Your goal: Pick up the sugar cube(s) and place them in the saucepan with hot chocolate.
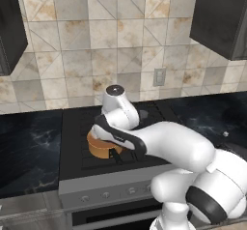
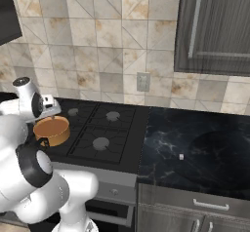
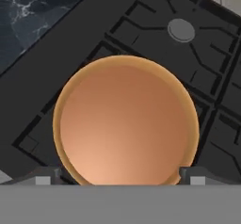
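Note:
The copper-orange saucepan (image 1: 99, 148) (image 2: 51, 130) sits on the front left burner of the stove. From the hand view, its smooth brown inside (image 3: 124, 119) lies straight below. My gripper (image 3: 120, 177) (image 2: 48, 110) hangs just above the pan, open, its two fingertips (image 3: 47, 178) wide apart with nothing between them. In the left base view my own forearm hides the fingers. One sugar cube (image 1: 225, 134) (image 2: 181, 156), a tiny white speck, lies on the dark marble counter to the right of the stove, far from the gripper.
The black stove (image 2: 105, 128) has grey burner caps (image 2: 113, 114) (image 3: 181, 29) on its other burners. Dark marble counter (image 2: 205, 148) runs on both sides. A tiled wall with an outlet (image 2: 143, 81) stands behind, and dark cabinets (image 2: 215, 26) hang above.

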